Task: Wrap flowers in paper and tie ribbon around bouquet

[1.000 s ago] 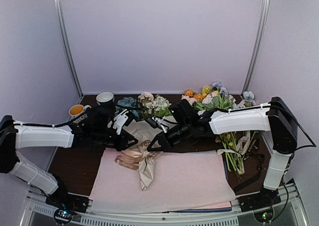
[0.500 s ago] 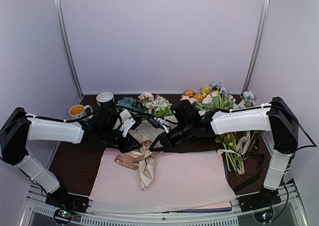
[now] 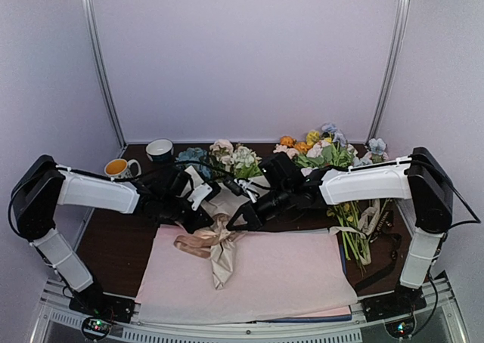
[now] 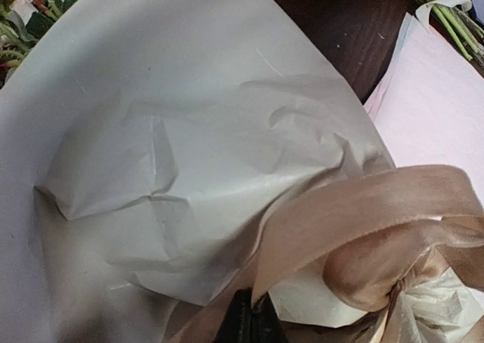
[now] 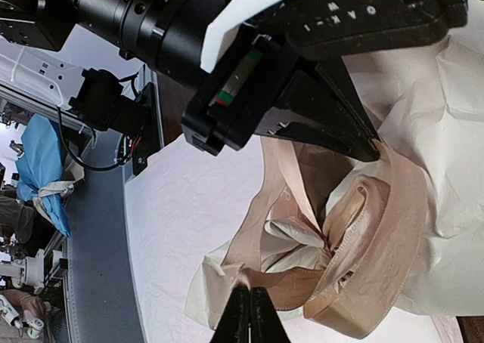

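Your left arm has swung in and the left gripper (image 3: 200, 211) has closed. From above, it and the right gripper (image 3: 238, 220) flank the ribbon (image 3: 198, 241) knotted at the bouquet (image 3: 221, 261) waist. Left wrist: jaws clamp a ribbon tail over the paper (image 4: 189, 131). Right wrist: jaws pinch the other tail. Pull both tails evenly outward from the bouquet, gently, so nothing tears

No word reads — only small white marks on the black gripper.
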